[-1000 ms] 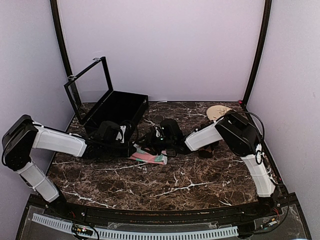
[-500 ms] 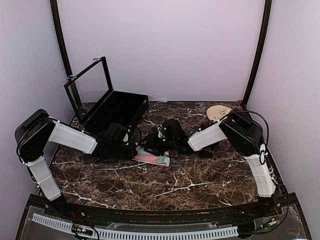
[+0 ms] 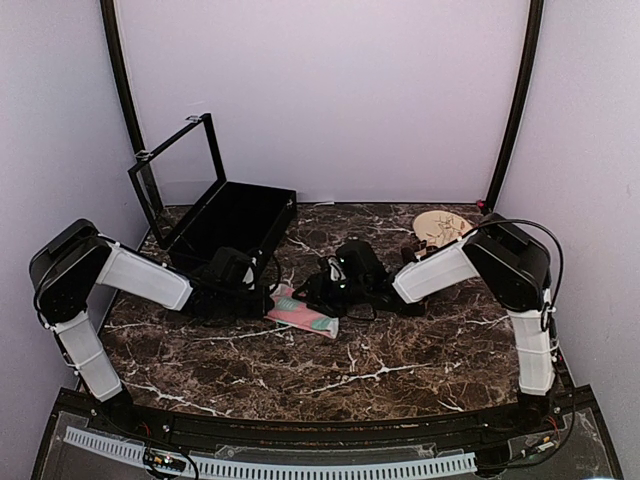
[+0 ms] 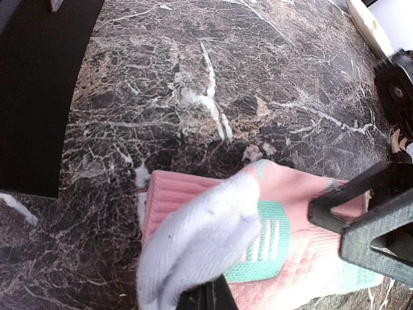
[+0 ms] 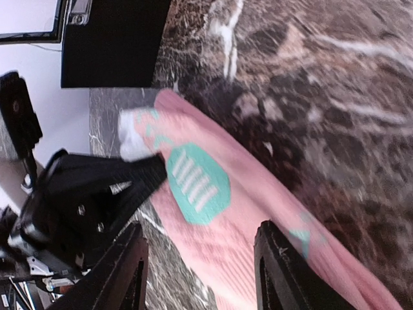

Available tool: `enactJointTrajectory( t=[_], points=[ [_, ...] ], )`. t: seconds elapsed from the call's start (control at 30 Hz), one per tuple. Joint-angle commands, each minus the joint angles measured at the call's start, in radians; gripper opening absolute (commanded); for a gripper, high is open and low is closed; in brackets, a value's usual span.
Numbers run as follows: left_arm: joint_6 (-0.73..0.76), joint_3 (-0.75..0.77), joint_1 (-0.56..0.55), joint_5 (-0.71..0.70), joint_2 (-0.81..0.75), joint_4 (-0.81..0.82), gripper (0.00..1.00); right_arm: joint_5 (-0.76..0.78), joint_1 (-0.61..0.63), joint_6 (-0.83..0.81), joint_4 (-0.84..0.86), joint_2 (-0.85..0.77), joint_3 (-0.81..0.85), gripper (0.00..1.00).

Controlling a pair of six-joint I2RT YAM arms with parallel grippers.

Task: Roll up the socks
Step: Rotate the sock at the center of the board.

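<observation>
**A:** How is the left arm [image 3: 140, 278] set?

**B:** Its elbow is raised on the left side. The forearm slopes down and inward, so the wrist sits low over the surface [image 3: 400, 360].

**A:** And its hand?

**B:** The left hand [image 4: 208, 296] is closed tight, nipping the grey toe of the pink sock [image 4: 297, 258].

**A:** The right arm [image 3: 437, 272]?

**B:** Its elbow is high on the right. The forearm angles down and to the left, and that wrist is low as well.

**A:** Its hand?

**B:** The right hand [image 5: 200, 227] faces the left one from close by. Its two fingers [image 5: 129, 271] stand apart, with nothing gripped between them.
</observation>
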Motion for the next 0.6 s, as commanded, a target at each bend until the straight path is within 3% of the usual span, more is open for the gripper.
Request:
enactJointTrajectory(
  t=[0.0, 0.57],
  points=[
    [0.009, -0.015, 0.017, -0.016, 0.020, -0.032, 0.00, 0.046, 0.014, -0.053, -0.067, -0.061, -0.107, 0.52],
    [0.123, 0.172, 0.034, 0.054, 0.154, -0.043, 0.00, -0.069, 0.078, -0.032, 0.005, -0.130, -0.307, 0.50]
  ],
)
